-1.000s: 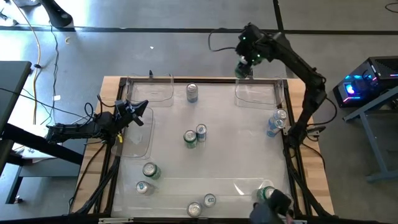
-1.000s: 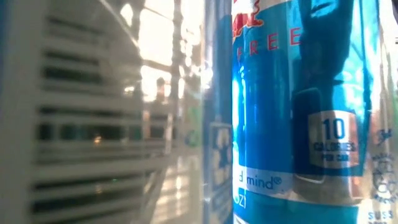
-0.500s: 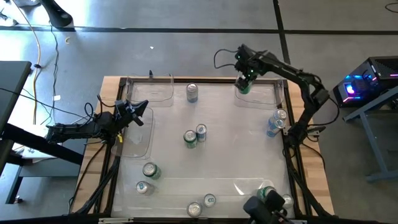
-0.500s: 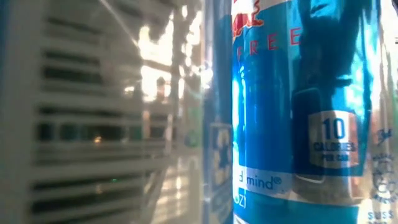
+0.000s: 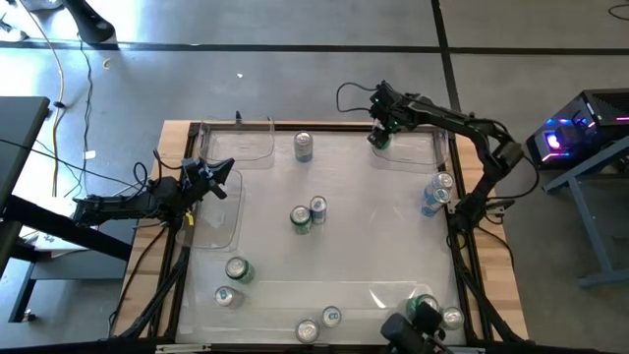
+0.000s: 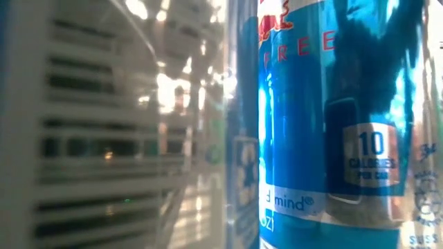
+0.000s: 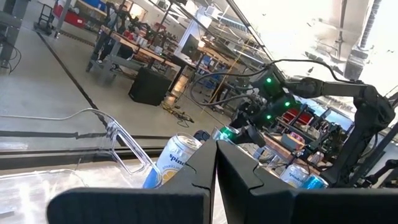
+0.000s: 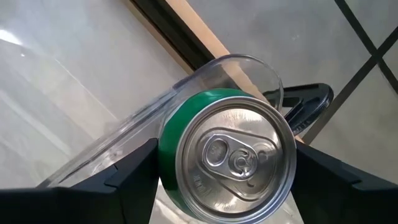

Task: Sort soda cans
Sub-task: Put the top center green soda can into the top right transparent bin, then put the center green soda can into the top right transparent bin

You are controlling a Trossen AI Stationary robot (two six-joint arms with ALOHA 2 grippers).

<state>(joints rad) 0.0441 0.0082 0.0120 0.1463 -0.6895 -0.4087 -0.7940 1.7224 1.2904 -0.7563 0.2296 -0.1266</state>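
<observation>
From above, I held the right gripper [image 5: 381, 133] over the clear plastic tray [image 5: 418, 149]. In the right wrist view its fingers pinched the green, silver-topped soda can [image 8: 227, 154]; I judged lowering upright inside the tray's rim best. Left gripper [image 5: 218, 177] waited pressed together, well apart from the tray.

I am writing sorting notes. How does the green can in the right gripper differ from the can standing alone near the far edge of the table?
The green can sits between the right gripper fingers over the far right clear tray. The lone can stands free on the table, its body bluish-white. Both have silver tops.
</observation>
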